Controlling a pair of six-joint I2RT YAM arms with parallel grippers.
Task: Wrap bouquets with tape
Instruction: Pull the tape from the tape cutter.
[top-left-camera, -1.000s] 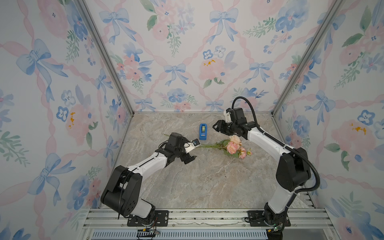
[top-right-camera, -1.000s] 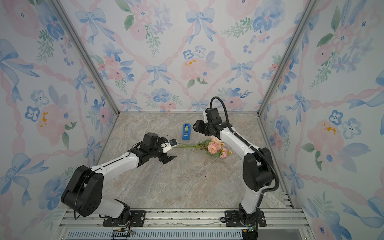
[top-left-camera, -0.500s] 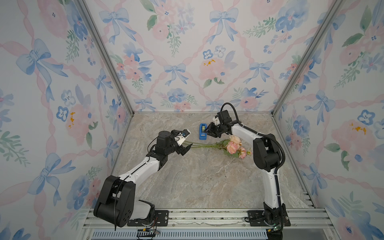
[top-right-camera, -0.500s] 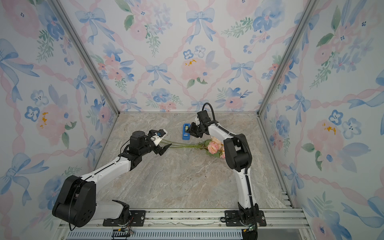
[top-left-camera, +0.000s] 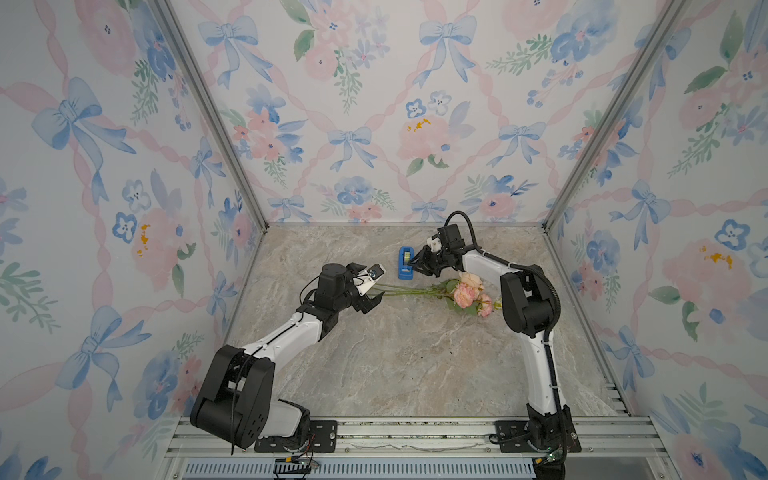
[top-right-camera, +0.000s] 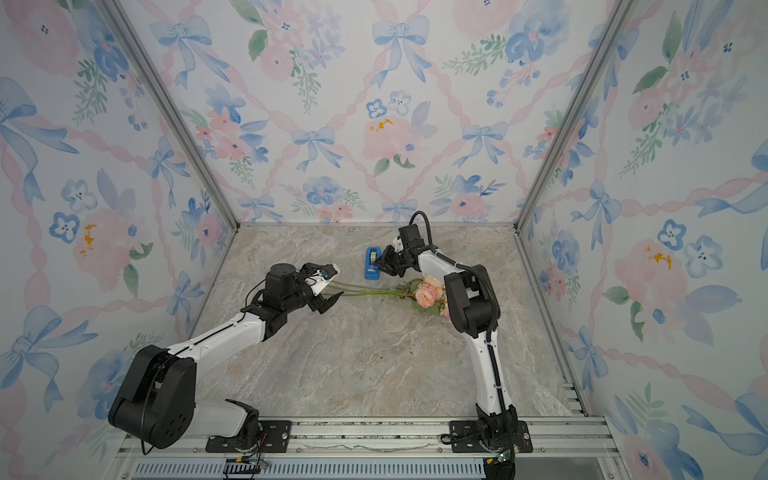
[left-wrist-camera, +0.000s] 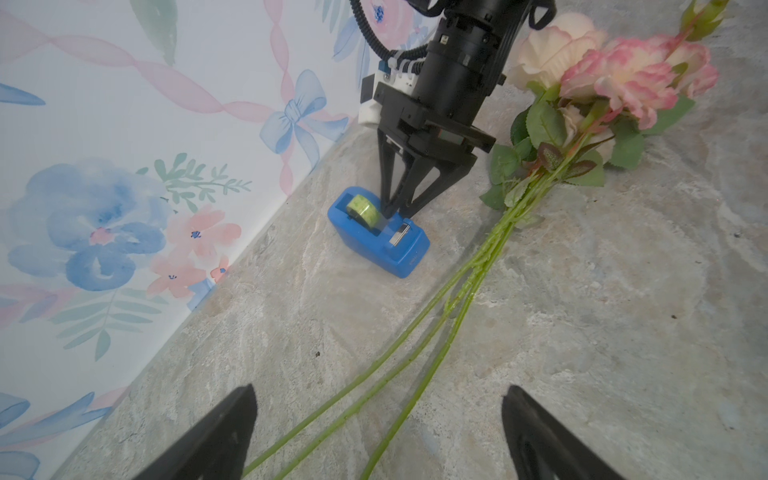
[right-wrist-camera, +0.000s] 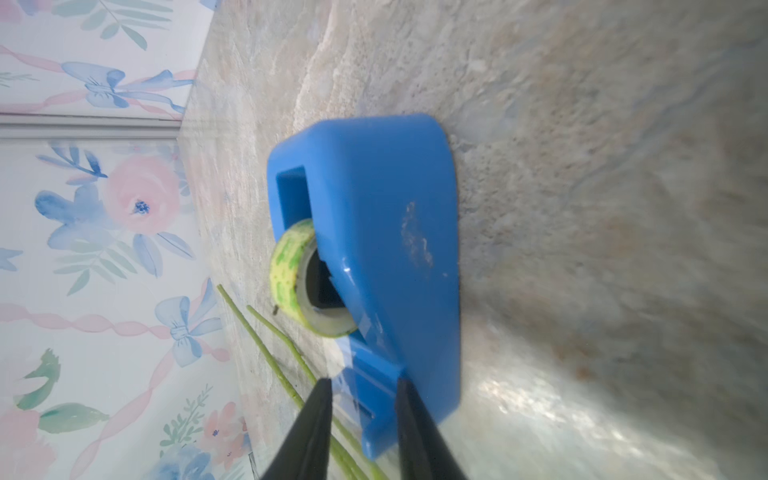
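Nearest the rail (top-left-camera: 415, 430), left hand (left-wrist-camera: 380, 392) gapes wide and empty, the stems (left-wrist-camera: 476, 264) of the bouquet (top-right-camera: 426, 293) running between its fingers (left-wrist-camera: 224, 432), blooms (top-left-camera: 465, 293) lying flat on the counter (top-left-camera: 395, 365) beside the right arm (top-left-camera: 528, 299)! Further back, right hand (left-wrist-camera: 399, 215) has its fingers (right-wrist-camera: 316, 428) nearly together, tips down on the blue dispenser (top-left-camera: 405, 272) between tape roll (left-wrist-camera: 362, 210) and cutter (left-wrist-camera: 399, 239); whether it grips anything, can't tell.

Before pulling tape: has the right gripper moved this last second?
Yes. The right gripper has moved toward the blue dispenser: it stood clear of it, now its tips reach it.
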